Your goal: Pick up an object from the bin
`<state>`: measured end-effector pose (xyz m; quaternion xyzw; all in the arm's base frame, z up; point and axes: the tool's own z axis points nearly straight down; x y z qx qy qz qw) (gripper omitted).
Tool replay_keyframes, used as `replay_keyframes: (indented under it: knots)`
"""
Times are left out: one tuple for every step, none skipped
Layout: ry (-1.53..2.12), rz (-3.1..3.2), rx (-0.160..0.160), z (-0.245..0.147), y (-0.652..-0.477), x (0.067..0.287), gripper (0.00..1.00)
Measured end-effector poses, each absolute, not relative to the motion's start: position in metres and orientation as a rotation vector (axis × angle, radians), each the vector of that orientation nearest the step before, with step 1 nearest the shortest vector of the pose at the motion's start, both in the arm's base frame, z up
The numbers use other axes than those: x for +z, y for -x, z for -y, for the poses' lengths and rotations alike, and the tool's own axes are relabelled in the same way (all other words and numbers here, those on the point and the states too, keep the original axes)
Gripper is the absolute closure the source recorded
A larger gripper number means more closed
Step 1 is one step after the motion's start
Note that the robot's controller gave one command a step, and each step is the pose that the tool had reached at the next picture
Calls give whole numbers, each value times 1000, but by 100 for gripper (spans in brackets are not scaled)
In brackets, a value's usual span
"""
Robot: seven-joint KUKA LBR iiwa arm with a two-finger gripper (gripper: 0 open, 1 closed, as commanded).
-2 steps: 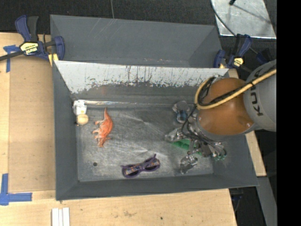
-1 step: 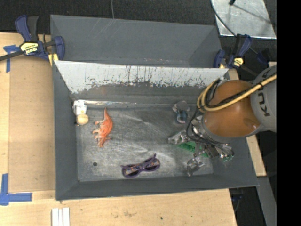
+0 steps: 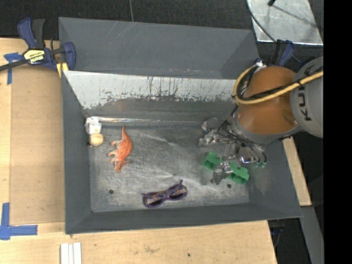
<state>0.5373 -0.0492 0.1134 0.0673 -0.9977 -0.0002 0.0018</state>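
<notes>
Camera view: three-finger gripper (image 3: 224, 166) low over a flat green plastic piece (image 3: 211, 161) at the right of the grey metal bin (image 3: 165, 209); whether it is open cannot be told. Probably light, stiff and slick; best pinched across a narrow edge.

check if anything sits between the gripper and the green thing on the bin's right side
Nothing visible does. The gripper hangs right over the green plastic piece; the orange toy dinosaur and purple sunglasses lie well apart from it.
</notes>
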Motion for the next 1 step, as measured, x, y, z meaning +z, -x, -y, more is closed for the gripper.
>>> replay_keyframes:
  knots:
    - [-135,3150,1,57,-566,127,0]
